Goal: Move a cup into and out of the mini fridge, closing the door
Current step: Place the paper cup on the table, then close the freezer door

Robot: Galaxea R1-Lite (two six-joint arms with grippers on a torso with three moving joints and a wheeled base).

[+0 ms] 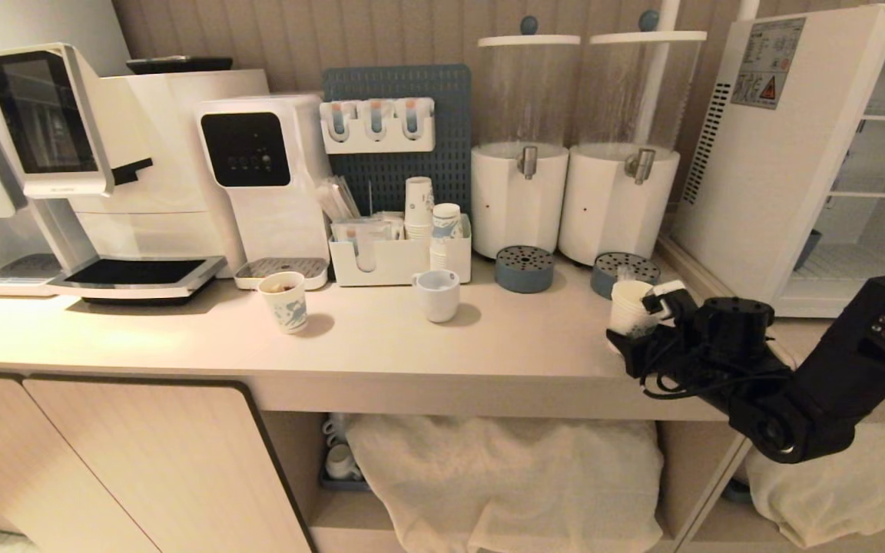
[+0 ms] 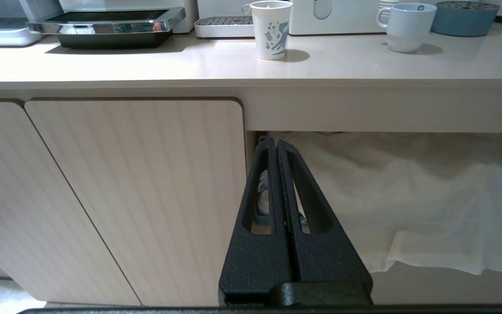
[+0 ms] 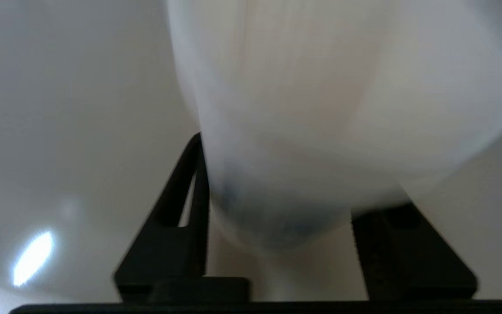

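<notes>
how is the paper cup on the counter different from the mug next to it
The paper cup is tapered, blue-printed and handleless; the mug is plain white, rounder, with a handle. The paper cup stands nearer the coffee machine, the mug in front of the organiser. Both stand upright on the counter, untouched.

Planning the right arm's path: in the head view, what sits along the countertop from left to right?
Coffee machine → water dispenser → short paper cup → white mug → two drink dispensers → cup in the right gripper → mini fridge.
</notes>
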